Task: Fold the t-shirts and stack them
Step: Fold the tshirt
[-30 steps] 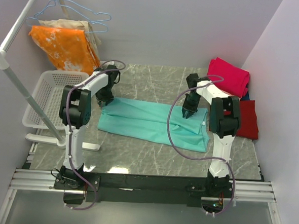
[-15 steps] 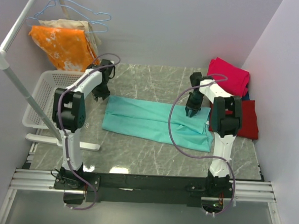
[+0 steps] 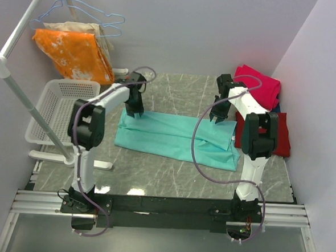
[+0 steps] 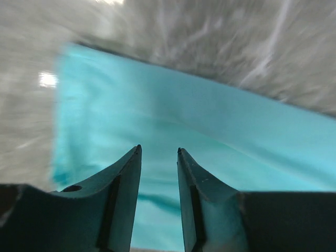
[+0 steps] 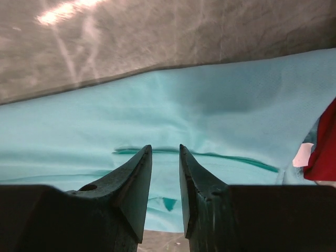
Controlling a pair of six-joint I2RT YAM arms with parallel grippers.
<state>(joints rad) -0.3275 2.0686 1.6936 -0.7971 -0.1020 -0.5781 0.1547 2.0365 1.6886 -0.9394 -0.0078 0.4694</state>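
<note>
T-shirt [image 3: 173, 135] between basket [image 3: 49, 110] and shirt stack [image 3: 261, 86]

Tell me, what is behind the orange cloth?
A beige cloth peeks out behind the orange cloth, along its top and right side. The rest of it is covered.

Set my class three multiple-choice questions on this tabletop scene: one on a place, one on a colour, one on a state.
1. Where does the white basket stand relative to the spread t-shirt?
A) left of it
B) right of it
C) on top of it

2. What colour is that spread t-shirt?
A) teal
B) yellow
C) black

3. What is the left gripper holding?
A) a hanger
B) nothing
C) the basket

Answers:
1 A, the top view shows it well to the left of the cloth.
2 A, all three views show teal fabric.
3 B, its jaws stand apart and only the cloth below shows between them.
</note>
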